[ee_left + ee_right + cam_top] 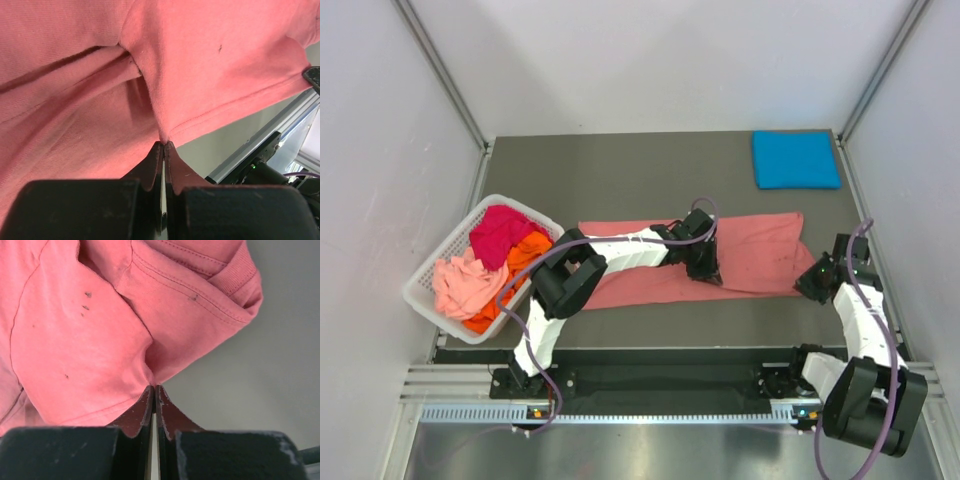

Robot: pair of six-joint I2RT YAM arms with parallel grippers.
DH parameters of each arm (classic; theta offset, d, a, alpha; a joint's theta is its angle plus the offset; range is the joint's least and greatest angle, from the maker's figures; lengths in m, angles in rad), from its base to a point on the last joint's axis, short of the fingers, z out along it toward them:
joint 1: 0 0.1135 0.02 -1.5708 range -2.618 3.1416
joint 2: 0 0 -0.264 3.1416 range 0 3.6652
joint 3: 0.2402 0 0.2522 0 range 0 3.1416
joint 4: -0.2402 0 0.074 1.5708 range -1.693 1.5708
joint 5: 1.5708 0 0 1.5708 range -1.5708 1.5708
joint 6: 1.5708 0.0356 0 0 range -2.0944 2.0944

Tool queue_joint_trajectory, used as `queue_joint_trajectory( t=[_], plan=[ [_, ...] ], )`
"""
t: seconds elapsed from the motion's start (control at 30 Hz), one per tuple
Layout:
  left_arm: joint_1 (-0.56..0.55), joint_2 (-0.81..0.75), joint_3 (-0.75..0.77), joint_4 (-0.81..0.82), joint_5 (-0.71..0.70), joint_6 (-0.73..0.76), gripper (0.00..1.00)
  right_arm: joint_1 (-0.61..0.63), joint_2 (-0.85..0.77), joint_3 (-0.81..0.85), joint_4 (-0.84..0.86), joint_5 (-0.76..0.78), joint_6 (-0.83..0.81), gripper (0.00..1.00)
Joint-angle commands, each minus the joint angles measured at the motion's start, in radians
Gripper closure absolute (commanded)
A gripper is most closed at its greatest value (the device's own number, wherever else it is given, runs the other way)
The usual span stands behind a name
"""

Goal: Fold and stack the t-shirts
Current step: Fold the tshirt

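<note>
Hem of the salmon-pink t-shirt (760, 255) sits pinched at both left gripper (163, 146) and right gripper (154, 388) tips, shallow bites that could slip once pulled.

Honestly, nothing readable here. No print, tag or number I can make out on the salmon-pink t-shirt (760, 250), only a few tiny dark specks on the cloth in the right wrist view, and those aren't letters. The folded blue t-shirt (796, 159) is plain too, and so is the white basket (418, 290).
</note>
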State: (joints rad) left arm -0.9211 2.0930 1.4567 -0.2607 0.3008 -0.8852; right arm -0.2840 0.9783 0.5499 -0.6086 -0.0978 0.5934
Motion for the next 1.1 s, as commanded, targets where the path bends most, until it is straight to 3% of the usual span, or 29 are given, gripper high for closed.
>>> queue_joint_trajectory(
  t=[0.0, 0.47, 1.07],
  plan=[
    [-0.004, 0.013, 0.060, -0.038, -0.003, 0.008, 0.97, 0.008, 0.022, 0.042, 0.062, -0.020, -0.033, 1.00],
    [0.019, 0.062, 0.180, -0.167, -0.051, -0.012, 0.91, 0.019, 0.192, 0.194, 0.127, -0.132, -0.158, 1.00],
    [0.102, 0.125, 0.289, -0.127, 0.037, -0.041, 0.85, 0.075, 0.497, 0.436, 0.126, -0.109, -0.175, 0.99]
  ],
)
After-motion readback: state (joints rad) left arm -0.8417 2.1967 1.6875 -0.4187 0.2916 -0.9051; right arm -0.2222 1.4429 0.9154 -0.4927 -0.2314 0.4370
